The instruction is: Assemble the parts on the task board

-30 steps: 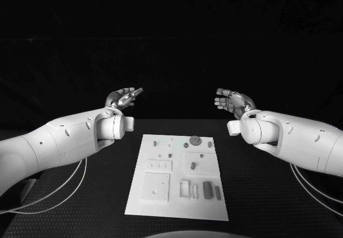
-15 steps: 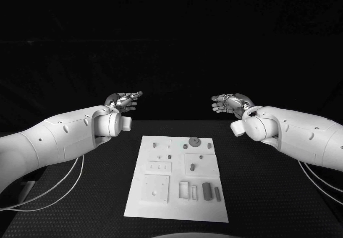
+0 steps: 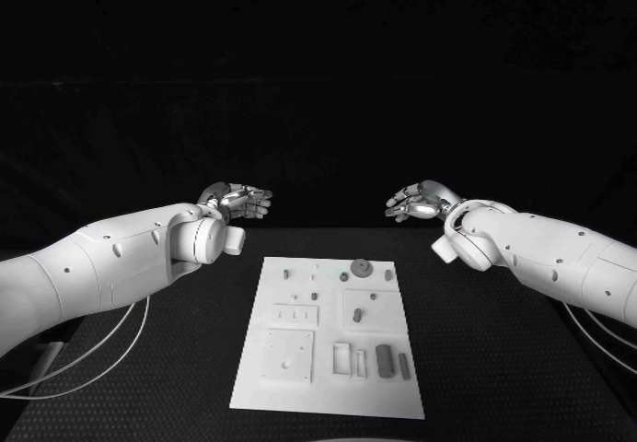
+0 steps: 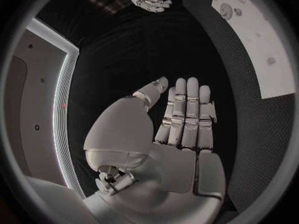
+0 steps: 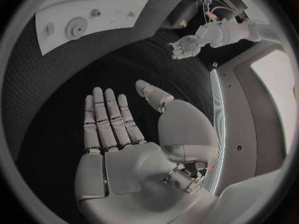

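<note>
1. My left hand (image 3: 237,202) hangs above the far left of the black, grainy tabletop (image 3: 492,331), its silver fingers (image 4: 187,104) straight, close together and holding nothing.
2. My right hand (image 3: 420,202) mirrors it at the far right, palm bare, fingers (image 5: 106,114) extended with the thumb apart.
3. The task board (image 3: 259,387), a flat white rectangular plate, lies in the middle of the tabletop between my arms, nearer than both hands.
4. Small grey parts (image 3: 385,358) sit on it: a round disc (image 3: 361,267) at the far end, upright cylinders and slim bars near.
</note>
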